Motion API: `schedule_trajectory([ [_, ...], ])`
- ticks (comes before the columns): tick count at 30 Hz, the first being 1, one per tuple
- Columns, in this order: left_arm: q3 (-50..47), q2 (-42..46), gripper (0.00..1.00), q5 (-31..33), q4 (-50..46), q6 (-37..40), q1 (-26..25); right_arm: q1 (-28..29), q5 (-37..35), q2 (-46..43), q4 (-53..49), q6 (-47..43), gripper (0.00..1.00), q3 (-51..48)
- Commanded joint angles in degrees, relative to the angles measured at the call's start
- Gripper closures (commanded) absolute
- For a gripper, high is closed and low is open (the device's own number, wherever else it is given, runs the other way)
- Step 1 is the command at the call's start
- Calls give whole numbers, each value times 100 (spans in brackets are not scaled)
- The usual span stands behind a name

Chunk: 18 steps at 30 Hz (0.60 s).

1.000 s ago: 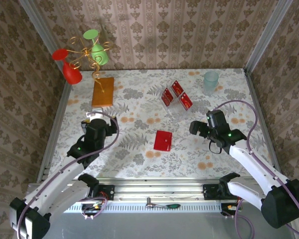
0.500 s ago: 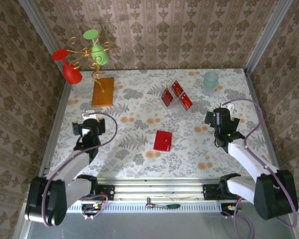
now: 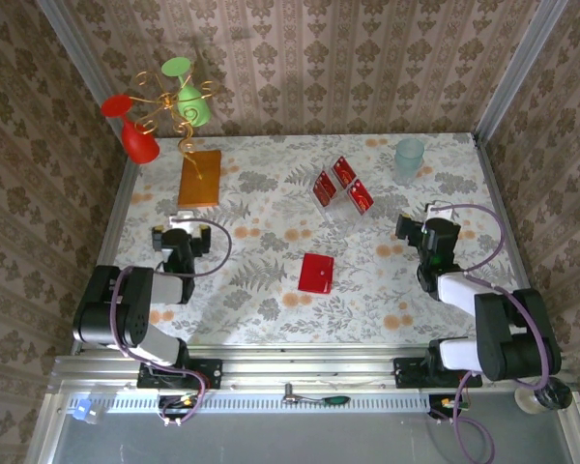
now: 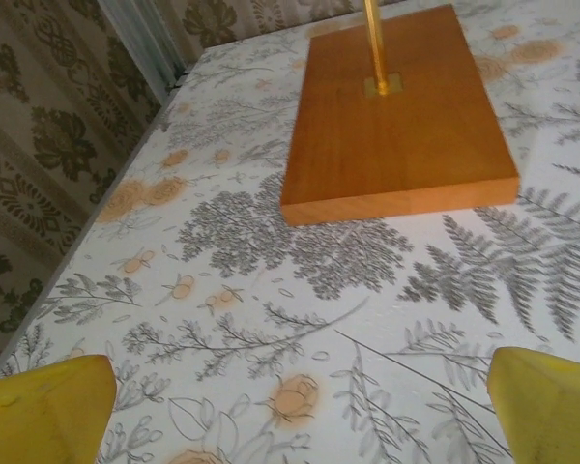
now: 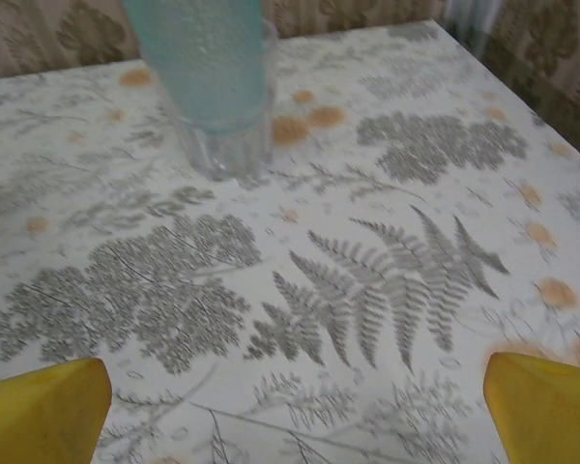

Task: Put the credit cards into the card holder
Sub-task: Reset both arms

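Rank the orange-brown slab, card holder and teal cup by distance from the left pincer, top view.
1. orange-brown slab: just beyond the left pincer, on the far-left of the table.
2. card holder: mid-table, off to the pincer's right.
3. teal cup: far-right corner, clearly the farthest.

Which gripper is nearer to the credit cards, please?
Right. The right gripper sits right of the credit cards; the left gripper lies much farther off, on their left.

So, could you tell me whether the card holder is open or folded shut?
Folded shut, it seems: the card holder lies flat as one plain red square, with no inside showing.
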<state>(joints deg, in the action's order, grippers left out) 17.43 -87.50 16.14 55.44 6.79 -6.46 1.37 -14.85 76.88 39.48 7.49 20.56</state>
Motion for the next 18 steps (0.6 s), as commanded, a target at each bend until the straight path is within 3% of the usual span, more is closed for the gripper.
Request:
schedule_trajectory([
  [1,159,-215,0,-447,441,-161,150,-47,456,857,1978,-261,0,-396],
  [2,318,-92,0,-613,-122,-262,175,-50,474,1160,2480,-301,0,-455],
  [3,367,-210,0,-811,63,-175,239,-43,496,1207,2414,-313,0,-406],
  [4,434,-201,0,-909,-116,-236,329,-57,641,993,1546,-331,0,-172],
  [6,521,-190,0,-1336,-288,-371,550,-60,1021,1163,1139,-486,0,226],
  [10,564,-179,0,-1349,-408,-398,553,-64,1074,1143,676,-492,0,440],
  [18,496,-182,0,-1218,-255,-330,487,104,723,1083,1002,-578,0,256],
])
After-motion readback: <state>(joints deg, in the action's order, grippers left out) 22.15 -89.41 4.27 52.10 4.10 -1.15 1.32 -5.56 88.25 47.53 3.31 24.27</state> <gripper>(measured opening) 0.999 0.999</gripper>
